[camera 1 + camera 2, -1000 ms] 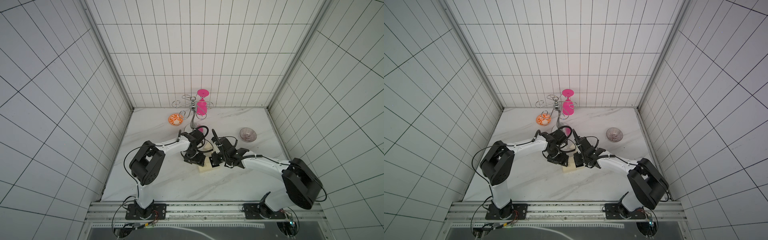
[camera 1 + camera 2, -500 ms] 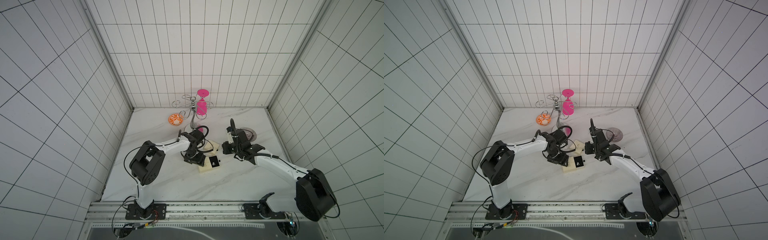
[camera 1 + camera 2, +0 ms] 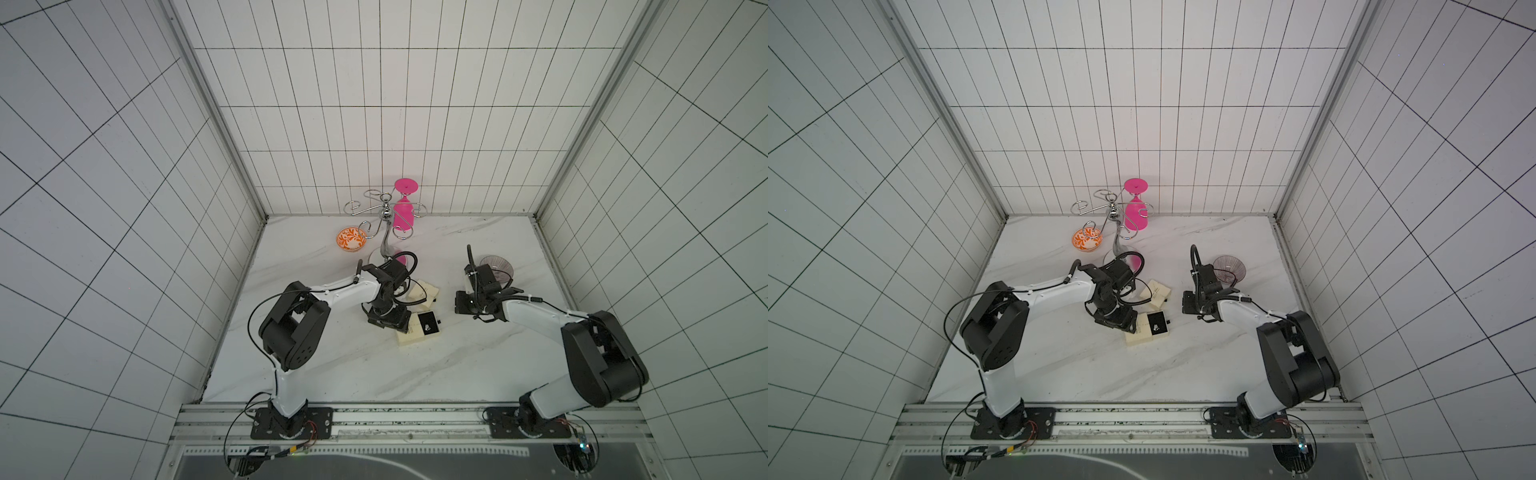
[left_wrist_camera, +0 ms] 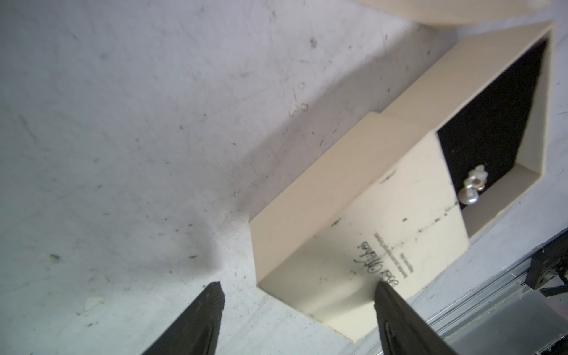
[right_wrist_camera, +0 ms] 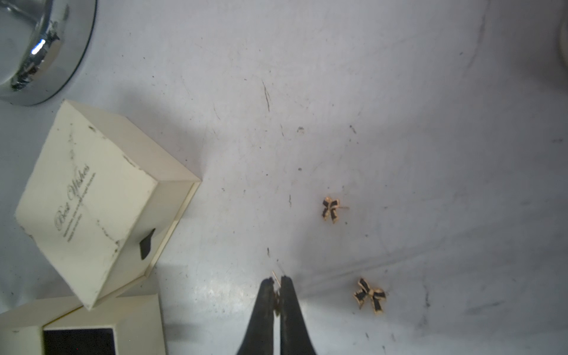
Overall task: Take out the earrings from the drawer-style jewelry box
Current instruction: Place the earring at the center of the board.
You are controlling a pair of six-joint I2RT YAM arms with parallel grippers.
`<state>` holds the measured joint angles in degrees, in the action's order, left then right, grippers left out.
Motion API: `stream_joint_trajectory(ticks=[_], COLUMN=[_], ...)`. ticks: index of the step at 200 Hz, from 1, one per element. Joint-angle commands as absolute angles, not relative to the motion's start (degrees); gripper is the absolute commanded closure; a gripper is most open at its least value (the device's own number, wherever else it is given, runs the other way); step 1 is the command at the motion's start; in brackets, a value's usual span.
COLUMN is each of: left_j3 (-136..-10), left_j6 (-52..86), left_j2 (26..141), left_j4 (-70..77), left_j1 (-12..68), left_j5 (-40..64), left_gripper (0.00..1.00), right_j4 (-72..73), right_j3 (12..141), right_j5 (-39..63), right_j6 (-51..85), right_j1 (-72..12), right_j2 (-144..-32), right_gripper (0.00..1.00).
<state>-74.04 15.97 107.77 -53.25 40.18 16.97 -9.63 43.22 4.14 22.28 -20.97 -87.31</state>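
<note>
So the right gripper [image 5: 277, 279] is pinching its jaws almost fully together on a tiny earring [image 5: 276, 276]. Only a thin gold post is poking out past the tips, and the gripper is hanging right over the marble table [image 5: 399, 92]. Two black-and-gold bow earrings [image 5: 331, 210] are lying on the bare table near those tips, apart from each other and outside any box. The left gripper [image 4: 297, 285] is sitting with its jaws roughly halfway apart, straddling a corner of the jewelry box [image 3: 411, 334]. One finger is showing over the printed top of the cream sleeve [image 4: 322, 190] and the other is standing beside it with a strip of table between, so it isn't squeezing anything as far as I can see. The drawer [image 4: 399, 92] is sticking out of the sleeve, and two pearly earrings [image 4: 475, 184] are lying together on its black lining, right by the sleeve's mouth. A second cream box [image 5: 92, 190] is sitting shut just beside it, with its black pull tab [image 5: 147, 244] showing. Farther back in both top views, a chrome wire stand [image 3: 384, 232] is holding a pink glass [image 3: 403, 212] upside down. An orange patterned bowl [image 3: 351, 240] and a smoky glass bowl [image 3: 496, 268] are sitting on the table back there too.
</note>
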Motion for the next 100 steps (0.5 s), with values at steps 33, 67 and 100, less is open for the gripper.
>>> stream_joint_trajectory(ticks=[33,67,100], left_j3=[-73.9,-73.9,-74.2], left_j6=[15.3,15.2,15.1], left_j2=[110.2,110.1,110.3], left_j4=[-51.6,-51.6,-51.7], left_j1=[40.6,40.6,40.6], left_j5=[14.1,14.0,14.0], left_gripper=[0.23,0.23,0.23], right_j4=[-9.5,-11.4,-14.5], right_j3=[39.9,40.8,43.7], right_j5=[0.5,0.0,7.8], right_j6=[23.5,22.5,18.4], right_j1=[-20.5,-21.2,-27.9], right_j2=[-84.3,-79.6,-76.2], right_gripper=[0.72,0.69,0.69])
